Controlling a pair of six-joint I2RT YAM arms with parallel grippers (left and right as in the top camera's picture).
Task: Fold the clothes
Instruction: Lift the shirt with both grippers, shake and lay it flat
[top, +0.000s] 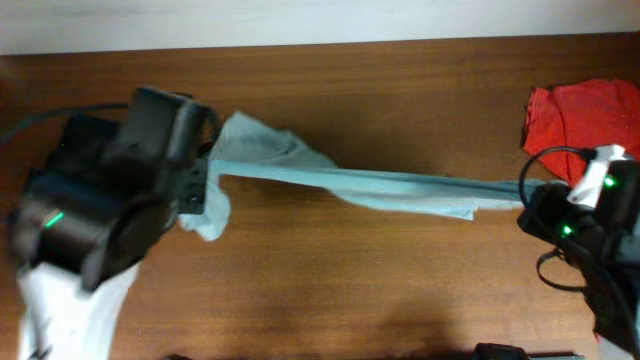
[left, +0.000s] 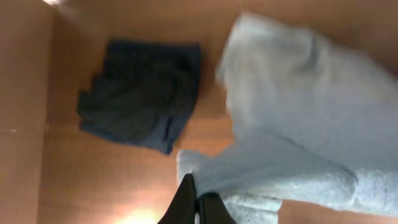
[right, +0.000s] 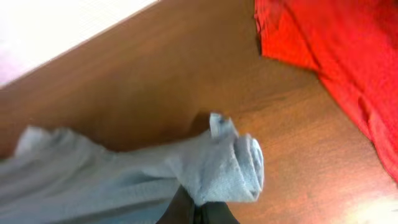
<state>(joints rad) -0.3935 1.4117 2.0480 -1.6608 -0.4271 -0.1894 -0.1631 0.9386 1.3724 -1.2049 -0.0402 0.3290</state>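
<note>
Pale grey-blue T-shirt (top: 400, 188) is strung out as a twisted band across the middle of the tabletop (top: 350, 300), between the two arms. Left fingers (left: 185, 202) are closed on a bunched edge at its wider end. Right fingers (right: 177, 213) are clamped on a rolled wad at the narrow end. Orange-red shirt (top: 585, 115) lies crumpled at the far right; navy garment (left: 140, 93) sits in a compact heap near the left arm.

Assessment: light, limp cotton with no stiffness, prone to roping and sagging under tension. Grips on bunched cloth will not spread it. Recommend holds at hem corners or shoulder seams, with the fabric flattened first.
</note>
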